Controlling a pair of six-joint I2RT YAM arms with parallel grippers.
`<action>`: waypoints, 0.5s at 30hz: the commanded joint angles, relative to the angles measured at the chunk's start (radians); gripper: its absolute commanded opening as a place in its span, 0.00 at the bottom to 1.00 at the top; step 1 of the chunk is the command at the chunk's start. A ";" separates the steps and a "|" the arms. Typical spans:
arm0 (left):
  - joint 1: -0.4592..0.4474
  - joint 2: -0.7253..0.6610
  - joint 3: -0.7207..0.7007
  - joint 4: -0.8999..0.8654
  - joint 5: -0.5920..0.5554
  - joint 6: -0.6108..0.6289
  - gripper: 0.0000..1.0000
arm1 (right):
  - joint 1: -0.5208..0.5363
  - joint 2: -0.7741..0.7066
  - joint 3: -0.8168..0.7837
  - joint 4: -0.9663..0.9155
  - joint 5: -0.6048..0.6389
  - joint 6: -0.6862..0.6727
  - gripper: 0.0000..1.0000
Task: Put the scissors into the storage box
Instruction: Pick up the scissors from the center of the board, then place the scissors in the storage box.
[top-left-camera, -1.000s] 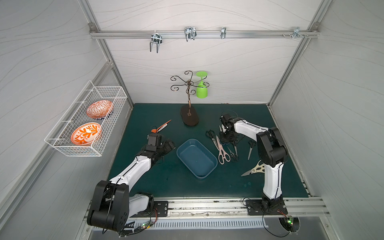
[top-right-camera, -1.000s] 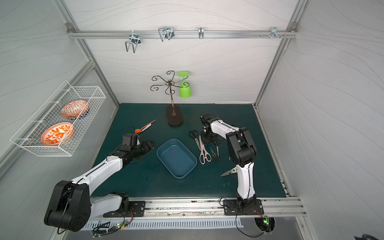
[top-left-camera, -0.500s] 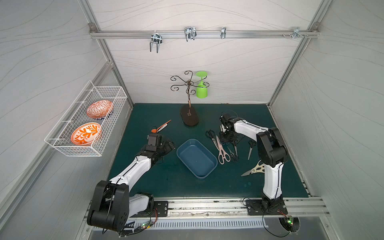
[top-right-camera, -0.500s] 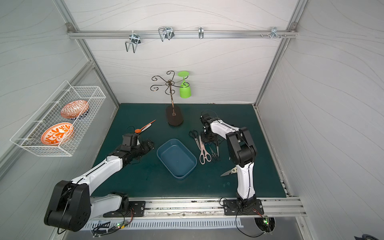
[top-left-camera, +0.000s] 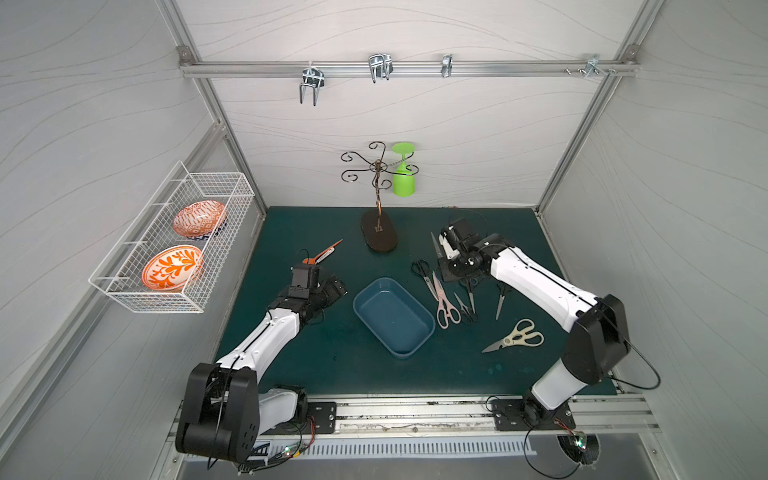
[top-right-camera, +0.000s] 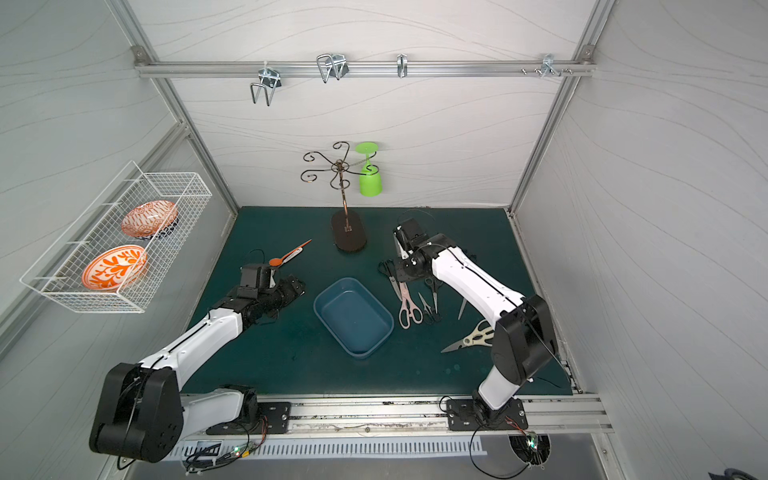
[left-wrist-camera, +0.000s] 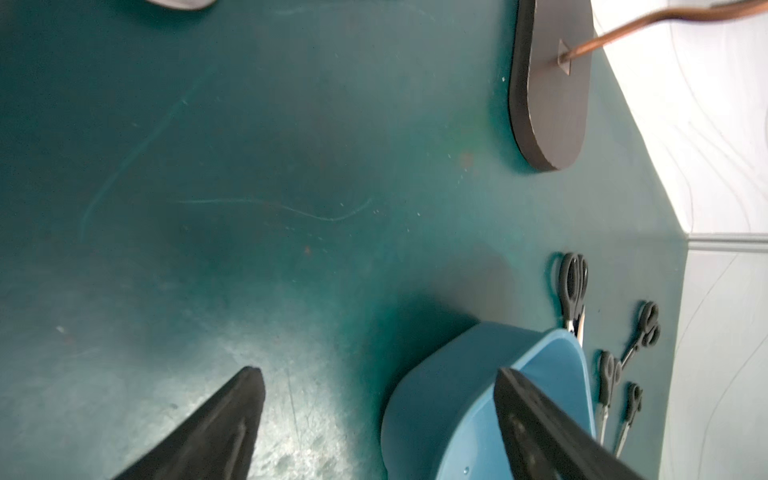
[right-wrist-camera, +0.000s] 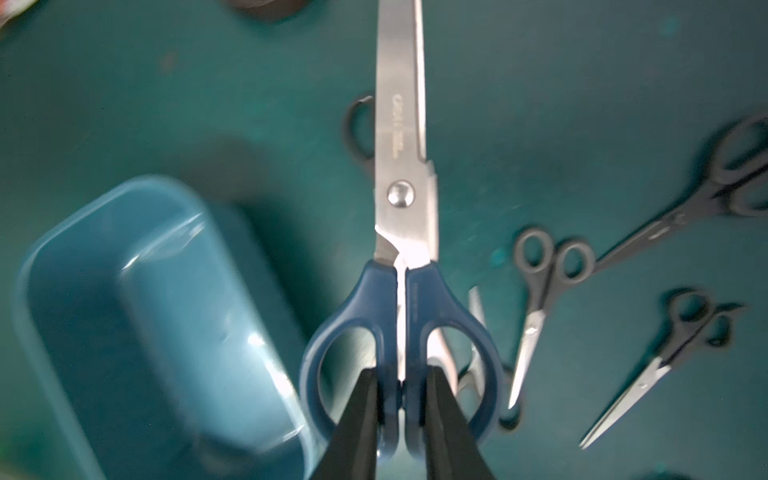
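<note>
**Enclosure and work surface, seen in both top views.**
We see pale walls (top-left-camera: 457, 133) marked with faint wavy lines, joined by aluminium corner posts (top-left-camera: 581, 137). A horizontal rail (top-left-camera: 519, 67) across the back wall carries several metal hooks (top-left-camera: 379, 68). The floor is a dark green mat (top-left-camera: 332, 374), evenly lit, with only soft shadows. On the left wall we note a white wire basket (top-left-camera: 226, 216). Near the back wall stands a curled metal stand (top-left-camera: 378, 235) on an oval dark base.

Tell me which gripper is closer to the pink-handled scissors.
Right. The right gripper, shut on the blue scissors, hangs close by the blade end of the pink scissors; the left gripper sits open on the far side of the box.
</note>
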 joint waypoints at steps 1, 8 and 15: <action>0.070 0.008 0.050 -0.003 0.064 -0.006 0.91 | 0.123 -0.070 -0.056 -0.066 -0.031 0.034 0.13; 0.142 0.009 0.060 -0.007 0.079 0.033 0.91 | 0.362 -0.113 -0.119 -0.054 0.037 0.062 0.13; 0.156 0.012 0.057 0.006 0.087 0.030 0.91 | 0.436 0.002 -0.119 -0.013 0.018 0.078 0.13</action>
